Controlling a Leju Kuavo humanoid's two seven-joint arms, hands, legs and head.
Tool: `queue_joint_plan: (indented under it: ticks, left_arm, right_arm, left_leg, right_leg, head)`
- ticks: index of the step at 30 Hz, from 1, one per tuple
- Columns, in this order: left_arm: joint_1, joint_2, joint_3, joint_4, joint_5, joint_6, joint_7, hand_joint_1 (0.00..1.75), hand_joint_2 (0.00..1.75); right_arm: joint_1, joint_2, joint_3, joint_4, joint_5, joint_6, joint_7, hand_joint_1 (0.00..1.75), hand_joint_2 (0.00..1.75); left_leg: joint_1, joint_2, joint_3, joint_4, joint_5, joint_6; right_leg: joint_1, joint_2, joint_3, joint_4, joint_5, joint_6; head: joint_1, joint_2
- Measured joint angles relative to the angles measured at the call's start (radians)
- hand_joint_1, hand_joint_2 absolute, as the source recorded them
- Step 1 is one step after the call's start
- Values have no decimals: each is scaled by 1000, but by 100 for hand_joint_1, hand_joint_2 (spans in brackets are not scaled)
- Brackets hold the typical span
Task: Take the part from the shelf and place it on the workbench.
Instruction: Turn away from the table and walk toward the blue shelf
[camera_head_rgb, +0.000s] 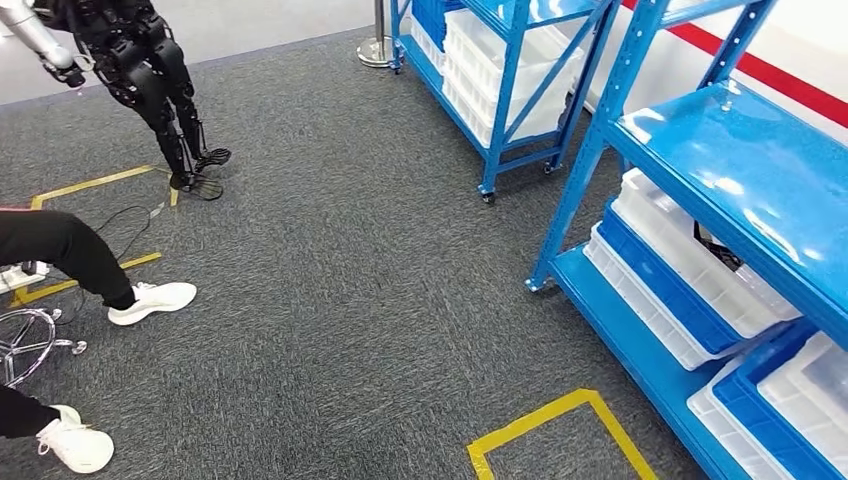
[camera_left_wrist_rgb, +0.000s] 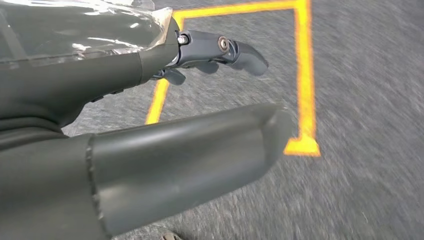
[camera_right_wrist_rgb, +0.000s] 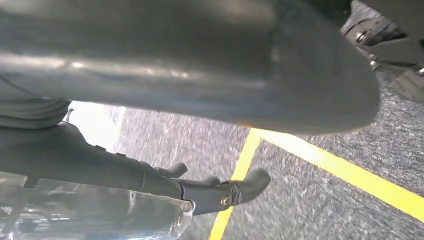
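The left hand (camera_left_wrist_rgb: 165, 125) hangs low over the carpet (camera_left_wrist_rgb: 360, 190), fingers spread, holding nothing. The right hand (camera_right_wrist_rgb: 165, 145) hangs over the carpet too, also holding nothing.

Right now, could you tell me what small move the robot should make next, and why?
Probably a small turn right to face the shelf. It stands off to the right with its bins not squarely ahead, while the left hand and right hand hang over the carpet, apparently holding nothing.

Blue shelf (camera_head_rgb: 740, 170) right, carpet (camera_head_rgb: 350, 300) open
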Motion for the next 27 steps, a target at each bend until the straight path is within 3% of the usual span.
queue_joint_plan:
  ticks: [2,3,4,5,7,9,11,12,14,16,18,19,21,22,24,26,27]
  left_arm:
    - [5,-2,0,0,0,-19,-13,0,0]
    - [7,-3,0,0,-1,-33,-22,0,0]
    - [8,-3,0,0,-5,-50,-33,0,0]
    - [9,-3,-1,0,-11,-70,-44,0,0]
    - [9,0,-6,0,-39,-120,-65,0,0]
    - [9,6,-22,0,-83,-174,-77,0,0]
    - [7,11,-46,0,-123,-210,-77,0,0]
    - [6,13,-57,0,-135,-219,-75,0,0]
    - [6,17,-74,0,-149,-224,-64,0,0]
    - [7,21,-86,0,-158,-221,-45,0,0]
    - [8,22,-94,0,-162,-216,-28,0,0]
    - [8,23,-97,0,-163,-213,-23,0,0]
    - [8,23,-103,0,-163,-210,-19,0,0]
    - [8,24,-104,0,-163,-209,-18,0,0]
    - [9,26,-106,0,-163,-208,-17,0,0]
    - [5,27,-108,0,-163,-206,-16,0,0]
    - [2,26,-109,0,-163,-206,-17,0,0]
  right_arm:
    - [0,-2,-1,0,-10,0,-2,0,0]
    - [1,-3,-3,0,-17,0,-2,0,0]
    - [2,-6,-7,0,-26,0,-2,0,0]
    - [2,-9,-12,0,-35,-1,-2,0,0]
    - [3,-13,-27,0,-66,-12,-4,0,0]
    - [10,-18,-55,0,-111,-34,-19,0,0]
    - [26,-24,-90,0,-150,-55,-43,0,0]
    - [35,-28,-108,0,-163,-62,-51,0,0]
    - [46,-32,-136,0,-178,-70,-57,0,0]
    - [48,-33,-157,0,-185,-74,-56,0,0]
    - [52,-33,-171,0,-186,-74,-51,0,0]
    - [55,-32,-177,0,-184,-74,-48,0,0]
    - [61,-33,-185,0,-181,-74,-45,0,0]
    - [61,-32,-188,0,-180,-74,-44,0,0]
    - [59,-31,-191,0,-179,-74,-44,0,0]
    - [60,-30,-194,0,-177,-73,-43,0,0]
    - [61,-31,-195,0,-176,-73,-42,0,0]
  left_leg:
    - [0,-20,-59,109,-38,-1]
    - [0,-22,-71,124,-29,0]
    - [1,-24,-67,102,-1,1]
    - [3,-30,-45,45,40,2]
    - [8,-68,13,-89,108,6]
    - [6,-90,39,-148,125,12]
    - [0,-71,41,-156,127,25]
    - [-1,-60,44,-162,131,34]
    - [2,-34,48,-176,139,49]
    - [-1,-4,47,-179,139,54]
    - [-2,25,46,-179,137,53]
    - [-2,38,46,-178,136,51]
    - [0,60,49,-177,132,44]
    - [-1,70,53,-176,129,38]
    - [-3,90,63,-175,120,22]
    - [-2,111,76,-178,112,7]
    - [2,106,80,-175,107,0]
  right_leg:
    - [4,26,-1,1,1,-2]
    - [5,41,-1,1,0,-2]
    - [5,56,1,2,0,-2]
    - [5,71,3,2,0,-2]
    - [8,98,2,5,-1,1]
    - [10,117,-7,7,-2,10]
    - [10,132,-16,6,-1,24]
    - [10,126,-21,13,-5,29]
    - [11,81,-54,78,-40,29]
    - [9,33,-123,209,-99,24]
    - [3,21,-167,293,-127,34]
    - [-1,16,-158,279,-117,44]
    - [-11,-13,-82,143,-67,67]
    - [-12,-37,-44,73,-41,72]
    - [-9,-68,-7,3,-14,62]
    - [-3,-52,-11,3,-10,42]
    - [-7,-40,-10,3,-10,35]
  head:
    - [-1,0]
    - [-1,0]
    - [-1,0]
    - [-1,0]
    - [-1,0]
    - [-1,0]
    - [-1,0]
    - [-1,0]
    - [4,0]
    - [7,0]
    - [7,0]
    - [7,0]
    - [7,0]
    - [7,0]
    - [5,0]
    - [3,0]
    - [2,0]
